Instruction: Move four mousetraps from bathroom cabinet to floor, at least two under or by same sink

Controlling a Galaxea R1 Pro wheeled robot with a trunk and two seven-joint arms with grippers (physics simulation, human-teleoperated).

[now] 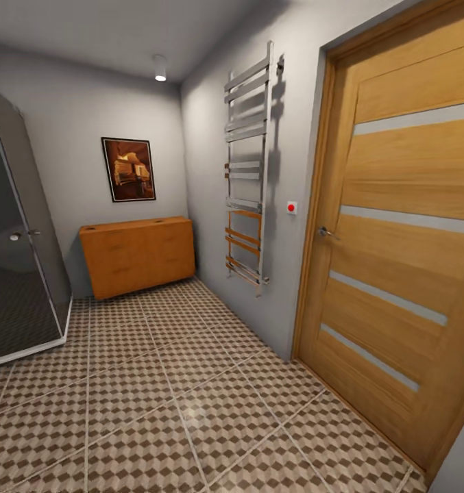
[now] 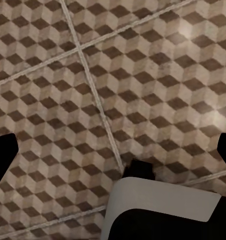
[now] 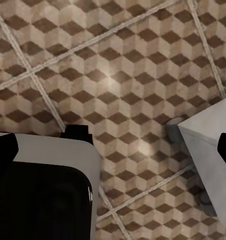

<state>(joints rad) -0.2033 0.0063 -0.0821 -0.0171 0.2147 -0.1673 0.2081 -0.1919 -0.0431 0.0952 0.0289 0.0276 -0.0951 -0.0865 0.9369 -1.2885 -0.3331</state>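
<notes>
- Mousetraps are the job here, and two small dark spots sit on top of the cabinet (image 1: 137, 255); too small to say what they are.
- Left gripper (image 2: 113, 152): the dark fingers (image 2: 3, 157) show at opposite edges of the left wrist view, spread wide apart, nothing between them but tile.
- Right gripper (image 3: 118, 150): same story, one of the fingers (image 3: 225, 150) dark at the edge of the right wrist view, the other (image 3: 3, 146) across from it, gap wide and empty.
- Both wrist cameras look straight down on the bathroom floor (image 2: 158, 85), its brown, beige and cream cube pattern cut by light grout lines.
- White and black parts of the robot's body (image 2: 158, 210) show below the left gripper; a similar block (image 3: 42, 190) shows under the right.
- In the head view, the patterned floor (image 1: 190, 397) runs ahead to the far wall.
- The cabinet stands against that far wall in the corner, orange-brown, low and wide.
- Above it hangs a dark framed picture (image 1: 129, 169).
- A glass shower enclosure (image 1: 19, 260) stands on the left, near the cabinet.
- On the right wall, a chrome towel rail (image 1: 249, 171), then a small red button (image 1: 291, 207), then a wooden door (image 1: 403, 239) with a lever handle (image 1: 325, 233), closed.
- A ceiling light (image 1: 160, 68) glows above the corner.
</notes>
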